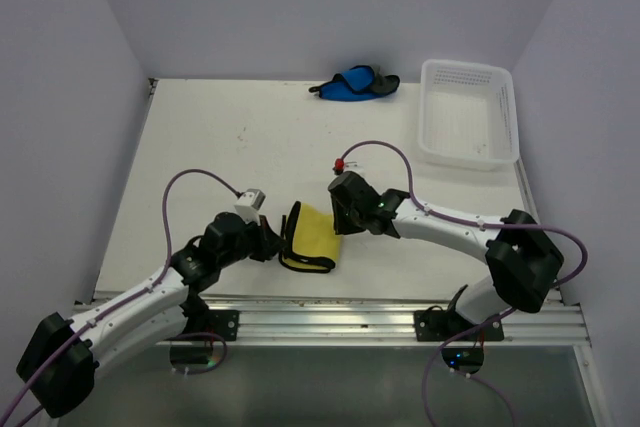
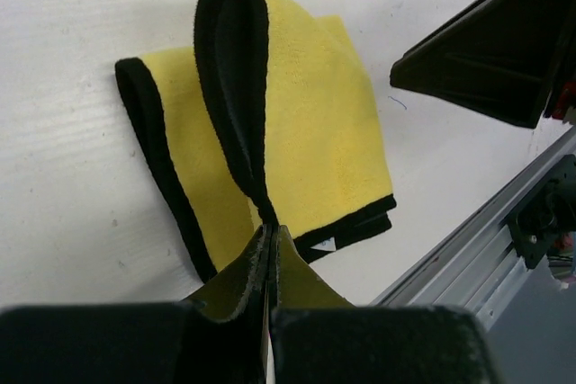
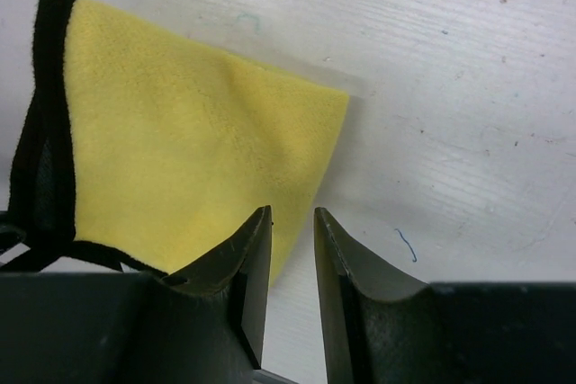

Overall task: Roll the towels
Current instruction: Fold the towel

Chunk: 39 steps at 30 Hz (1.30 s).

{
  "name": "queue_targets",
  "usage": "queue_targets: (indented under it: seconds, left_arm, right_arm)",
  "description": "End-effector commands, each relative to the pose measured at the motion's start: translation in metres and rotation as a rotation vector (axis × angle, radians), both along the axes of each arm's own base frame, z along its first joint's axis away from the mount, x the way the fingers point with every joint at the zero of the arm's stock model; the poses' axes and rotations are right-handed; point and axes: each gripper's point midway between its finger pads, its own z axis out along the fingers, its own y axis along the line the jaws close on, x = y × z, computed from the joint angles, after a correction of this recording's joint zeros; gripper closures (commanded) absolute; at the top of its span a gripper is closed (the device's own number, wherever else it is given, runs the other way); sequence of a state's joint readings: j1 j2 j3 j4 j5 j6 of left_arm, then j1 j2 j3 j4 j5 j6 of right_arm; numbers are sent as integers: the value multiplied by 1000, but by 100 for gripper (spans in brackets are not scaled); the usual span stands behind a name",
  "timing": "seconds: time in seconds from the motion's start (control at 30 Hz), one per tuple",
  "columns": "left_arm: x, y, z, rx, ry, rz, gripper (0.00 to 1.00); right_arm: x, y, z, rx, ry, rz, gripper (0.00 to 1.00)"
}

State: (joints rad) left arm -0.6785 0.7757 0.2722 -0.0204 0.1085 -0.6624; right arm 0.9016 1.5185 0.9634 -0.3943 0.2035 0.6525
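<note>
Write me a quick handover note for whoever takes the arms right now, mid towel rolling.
Left claw: shut on the dark edging of the yellow towel, holding a loop of it up.
Right claw: jaws slightly apart, empty, at that towel's other side.
Blue towel: bunched at the far edge of the table, away from both arms.
Done: nothing rolled; the yellow towel lies folded.
Left: roll both towels.
</note>
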Motion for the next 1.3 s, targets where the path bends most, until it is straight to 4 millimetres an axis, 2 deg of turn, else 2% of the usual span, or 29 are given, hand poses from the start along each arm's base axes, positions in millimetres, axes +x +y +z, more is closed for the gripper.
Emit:
queue_targets:
  seconds: [0.0, 0.17, 0.4, 0.5, 0.53, 0.57, 0.63, 0.73, 0.97, 1.07, 1.17, 1.27]
  left_arm:
    - [-5, -4, 3, -40, -3, -10, 100]
    - [-9, -3, 0, -45, -6, -19, 100]
    - [-17, -6, -14, -37, 14, -48, 100]
    - [-19, -5, -15, -34, 10, -47, 78]
    - [-19, -4, -14, -32, 7, -44, 63]
    - [-18, -1, -14, -24, 4, -29, 56]
    - [-17, 3, -14, -5, 6, -11, 43]
    - [-12, 8, -6, 12, -18, 18, 35]
    - [7, -2, 27, 7, -103, 6, 32]
    - [13, -16, 38, -18, -133, -35, 35]
    - [15, -22, 36, -12, -130, -53, 41]
    - [11, -22, 15, 37, -54, -57, 44]
  right_arm:
    - [13, -3, 13, 53, -40, -65, 71]
    - [16, 2, 7, 62, -27, -61, 76]
    - [24, 19, 0, 77, -9, -49, 80]
    - [23, 25, -12, 81, 12, -30, 81]
    - [21, 25, -20, 76, 28, -26, 81]
    - [20, 26, -23, 80, 35, -20, 81]
    - [15, 26, -32, 81, 53, -16, 81]
    - [10, 22, -44, 65, 74, -14, 81]
    - [11, 17, -48, 39, 67, -13, 80]
    - [11, 19, -47, 37, 68, -6, 80]
    - [12, 19, -47, 32, 72, -6, 80]
    - [10, 17, -49, 25, 76, -5, 80]
